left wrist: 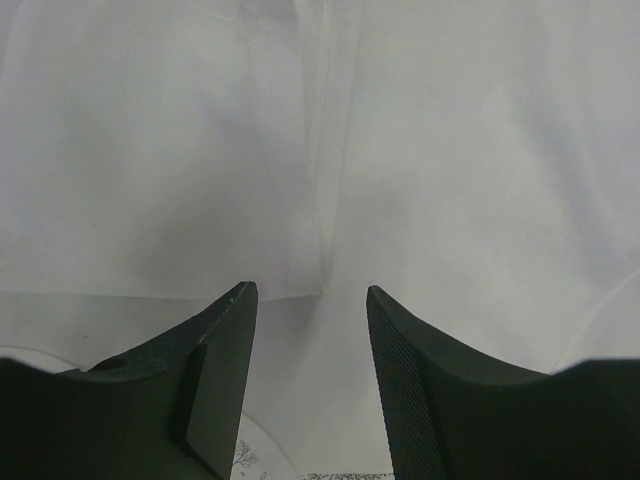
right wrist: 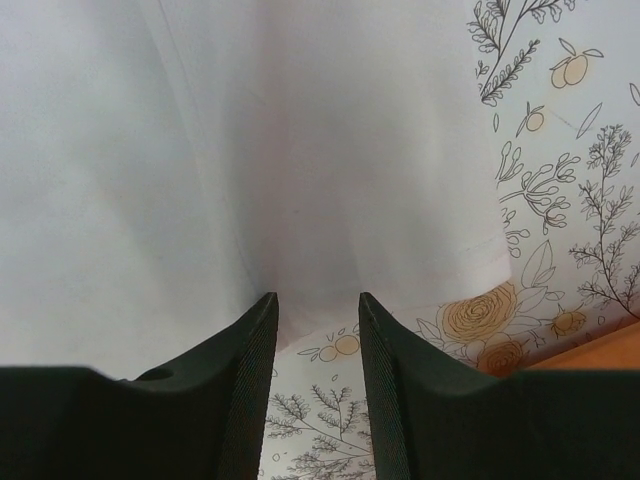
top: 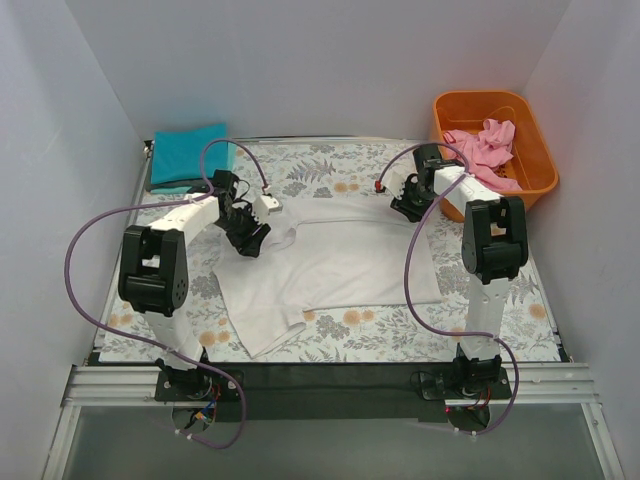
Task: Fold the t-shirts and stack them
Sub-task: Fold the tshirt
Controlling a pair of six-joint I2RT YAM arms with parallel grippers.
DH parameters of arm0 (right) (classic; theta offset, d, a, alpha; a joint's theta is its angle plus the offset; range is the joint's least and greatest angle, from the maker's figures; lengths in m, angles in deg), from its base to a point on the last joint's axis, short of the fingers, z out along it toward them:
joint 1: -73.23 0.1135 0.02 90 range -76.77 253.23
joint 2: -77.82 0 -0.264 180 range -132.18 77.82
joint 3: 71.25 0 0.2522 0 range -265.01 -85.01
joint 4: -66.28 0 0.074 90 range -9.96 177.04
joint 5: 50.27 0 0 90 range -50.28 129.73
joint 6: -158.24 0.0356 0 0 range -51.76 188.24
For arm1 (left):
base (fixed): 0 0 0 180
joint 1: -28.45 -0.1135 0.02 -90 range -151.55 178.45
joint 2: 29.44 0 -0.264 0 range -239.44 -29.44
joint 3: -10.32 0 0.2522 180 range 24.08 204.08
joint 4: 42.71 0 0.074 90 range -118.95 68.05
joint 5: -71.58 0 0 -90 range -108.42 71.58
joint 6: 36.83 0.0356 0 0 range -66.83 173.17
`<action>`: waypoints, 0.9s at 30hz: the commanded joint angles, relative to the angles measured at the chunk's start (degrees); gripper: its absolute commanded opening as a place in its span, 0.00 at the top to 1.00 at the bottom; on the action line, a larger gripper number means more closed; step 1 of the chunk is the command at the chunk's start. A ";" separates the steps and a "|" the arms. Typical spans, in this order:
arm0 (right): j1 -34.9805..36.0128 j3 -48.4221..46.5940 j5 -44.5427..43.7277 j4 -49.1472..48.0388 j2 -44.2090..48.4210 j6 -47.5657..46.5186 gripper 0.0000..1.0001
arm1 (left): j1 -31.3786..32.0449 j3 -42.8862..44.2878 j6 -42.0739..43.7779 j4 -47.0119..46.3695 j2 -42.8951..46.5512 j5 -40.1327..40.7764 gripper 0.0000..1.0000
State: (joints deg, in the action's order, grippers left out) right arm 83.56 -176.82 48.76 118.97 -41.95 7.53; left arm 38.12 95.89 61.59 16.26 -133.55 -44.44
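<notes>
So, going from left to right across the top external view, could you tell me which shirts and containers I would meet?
Folded teal cloth t-shirt → white cloth t-shirt spread out in the middle → orange plastic tub, with the crumpled pink cloth t-shirt inside it.

shirt (top: 340, 265) ctr, tub (top: 480, 97) rear R

left arm (top: 160, 262): elbow raised, reaching forward | left gripper (left wrist: 310, 290): pointed down, jaws parted | right arm (top: 490, 240): elbow raised, reaching forward | right gripper (right wrist: 317, 297): pointed down, jaws parted
</notes>
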 commanded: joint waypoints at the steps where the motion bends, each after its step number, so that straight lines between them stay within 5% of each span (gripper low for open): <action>1: 0.48 0.23 -0.78 0.35 0.50 -3.80 0.61 | 0.61 -0.09 3.52 1.20 -0.30 1.41 0.55; 7: 0.75 0.05 -0.51 0.88 1.55 -4.07 0.60 | 0.70 -1.41 4.23 0.67 -0.65 1.85 0.62; 15: 0.83 -1.09 1.16 4.12 3.92 -4.68 0.58 | 1.23 -0.80 3.61 0.05 -2.58 1.85 0.94; 21: 0.66 -4.41 2.21 6.84 4.62 -4.86 0.49 | 1.23 0.69 3.27 1.54 -2.67 1.77 1.00; 27: 0.57 -8.64 3.96 9.92 4.72 -5.65 0.51 | 1.23 1.75 3.26 2.69 -2.41 1.32 1.00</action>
State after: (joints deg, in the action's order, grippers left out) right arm 84.17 -180.52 50.51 124.29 -40.33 5.43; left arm 39.08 95.50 64.48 17.96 -136.77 -42.60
